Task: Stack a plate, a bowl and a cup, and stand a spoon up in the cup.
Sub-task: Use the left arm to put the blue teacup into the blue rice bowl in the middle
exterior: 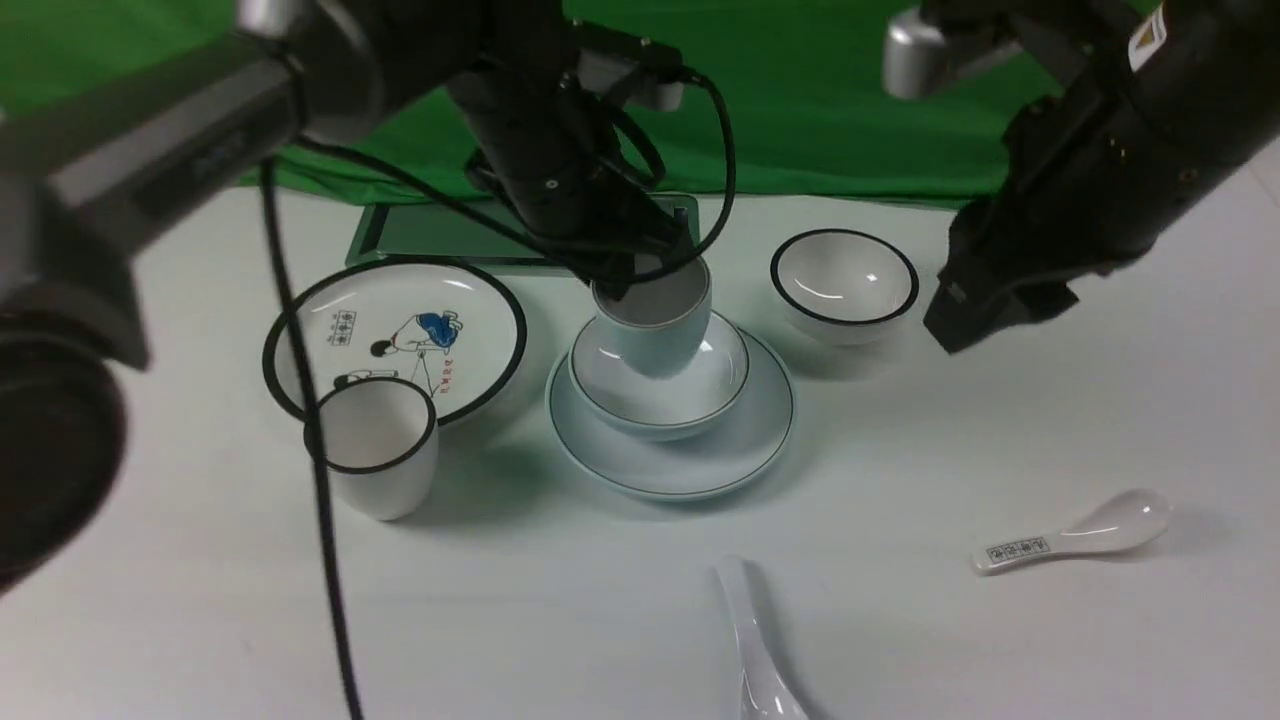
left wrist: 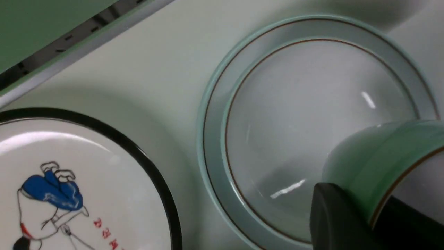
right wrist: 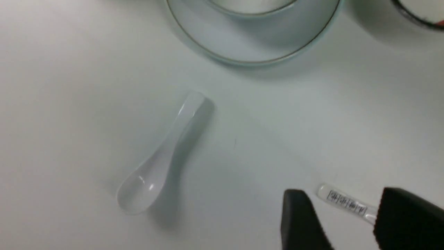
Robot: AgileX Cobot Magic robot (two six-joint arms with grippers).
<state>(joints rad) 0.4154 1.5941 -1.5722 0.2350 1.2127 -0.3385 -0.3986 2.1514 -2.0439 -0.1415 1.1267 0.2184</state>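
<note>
Left gripper [exterior: 625, 278] pinches cup [exterior: 655, 335] by rim wall, tilted, over bowl [exterior: 705, 388] on plate [exterior: 700, 462]. Right gripper [right wrist: 347, 211] spread, empty, at plate's 2 o'clock. Spoon [exterior: 748, 632] lies at plate's 6 o'clock. Glazed ceramic: likely light, slick, chippable; grab spoon mid-handle, across its width.

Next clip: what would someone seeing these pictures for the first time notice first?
The left gripper pinches the pale cup by its rim, tilted over the bowl that sits on the plate, in the middle. Next, two white spoons lie loose nearer the robot: the plain spoon at the front edge, the printed spoon to the right. The right gripper hangs open, high on the right.
</note>
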